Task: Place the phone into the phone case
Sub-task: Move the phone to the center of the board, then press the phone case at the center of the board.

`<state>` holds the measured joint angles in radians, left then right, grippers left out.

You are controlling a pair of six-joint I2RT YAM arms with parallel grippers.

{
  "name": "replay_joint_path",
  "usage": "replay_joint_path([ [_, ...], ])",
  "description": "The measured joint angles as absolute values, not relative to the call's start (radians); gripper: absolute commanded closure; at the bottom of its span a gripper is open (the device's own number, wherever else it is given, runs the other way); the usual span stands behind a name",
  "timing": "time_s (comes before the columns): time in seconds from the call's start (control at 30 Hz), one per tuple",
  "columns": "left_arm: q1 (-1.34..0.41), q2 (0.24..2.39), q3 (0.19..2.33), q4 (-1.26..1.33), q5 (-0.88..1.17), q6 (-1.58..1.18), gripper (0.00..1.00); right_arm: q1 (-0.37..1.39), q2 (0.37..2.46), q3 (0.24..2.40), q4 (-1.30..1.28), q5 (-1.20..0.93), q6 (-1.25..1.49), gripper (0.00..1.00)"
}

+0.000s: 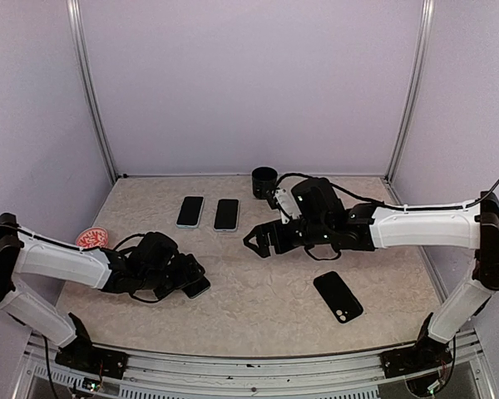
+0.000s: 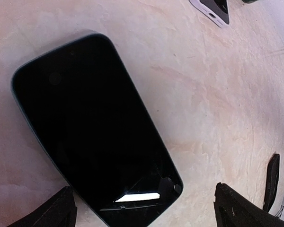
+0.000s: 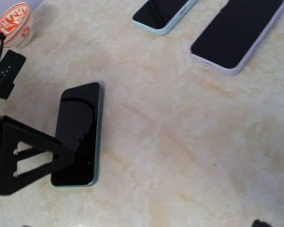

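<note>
The phone [image 2: 92,127], dark screen up with a pale green rim, lay flat on the bench [image 1: 266,274]; the black phone case [image 1: 338,297] lay flat, well apart.

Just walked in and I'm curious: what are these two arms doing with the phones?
The left gripper hangs open right over a dark phone lying flat on the table, without gripping it. The right gripper hovers open over mid-table, holding nothing. The black phone case lies untouched on the right side.
</note>
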<state>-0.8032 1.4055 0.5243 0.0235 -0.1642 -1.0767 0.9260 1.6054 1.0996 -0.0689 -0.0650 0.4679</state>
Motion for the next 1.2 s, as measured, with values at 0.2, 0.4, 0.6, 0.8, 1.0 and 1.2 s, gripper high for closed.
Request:
replay_joint_path([
  [0.2,-0.867,1.481,0.584,0.057,-0.147,-1.102,0.01,0.925,1.570,1.057,-0.088,-0.024,0.470,0.01],
  [0.4,-0.894,1.562,0.654,0.089,-0.113,-1.102,0.01,0.917,1.542,1.026,-0.122,0.041,0.455,0.01],
  [0.6,-0.894,1.495,0.633,0.037,-0.120,-1.102,0.01,0.909,1.543,1.026,-0.149,0.045,0.357,0.01],
  [0.8,-0.886,1.243,0.583,-0.061,-0.175,-1.100,0.01,0.908,1.621,1.078,-0.182,0.020,0.270,0.01],
  [1.0,-0.817,1.010,0.522,-0.130,-0.199,-1.102,0.01,0.907,1.672,1.121,-0.265,0.104,0.281,0.01],
  [1.2,-0.681,0.851,0.482,-0.197,-0.176,-1.084,0.01,0.903,1.648,1.060,-0.345,0.201,0.382,0.01],
])
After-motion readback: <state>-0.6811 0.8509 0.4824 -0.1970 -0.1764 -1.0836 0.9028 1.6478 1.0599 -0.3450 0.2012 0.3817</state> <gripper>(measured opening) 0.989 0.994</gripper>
